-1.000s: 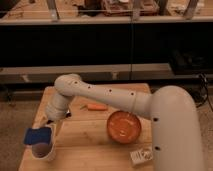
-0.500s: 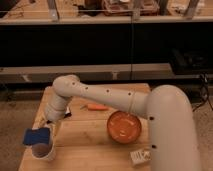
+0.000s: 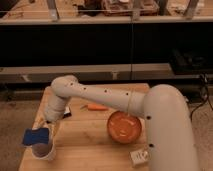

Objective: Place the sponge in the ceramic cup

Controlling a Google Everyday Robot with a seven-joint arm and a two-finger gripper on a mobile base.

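The blue sponge [image 3: 36, 136] hangs tilted just over the mouth of the white ceramic cup [image 3: 44, 151], which stands at the front left corner of the wooden table [image 3: 85, 145]. The sponge's lower edge overlaps the cup's rim and its left end sticks out past it. My gripper [image 3: 48, 127] comes down from the white arm [image 3: 95, 97] right above the cup and is shut on the sponge's right end.
An orange bowl [image 3: 124, 126] sits right of centre. A thin orange object [image 3: 96, 107] lies behind it, under the arm. A small white packet [image 3: 139, 157] rests near the front edge. Dark shelving runs behind the table.
The sponge has sunk slightly lower and a little to the left toward the cup's mouth. The arm has barely shifted.
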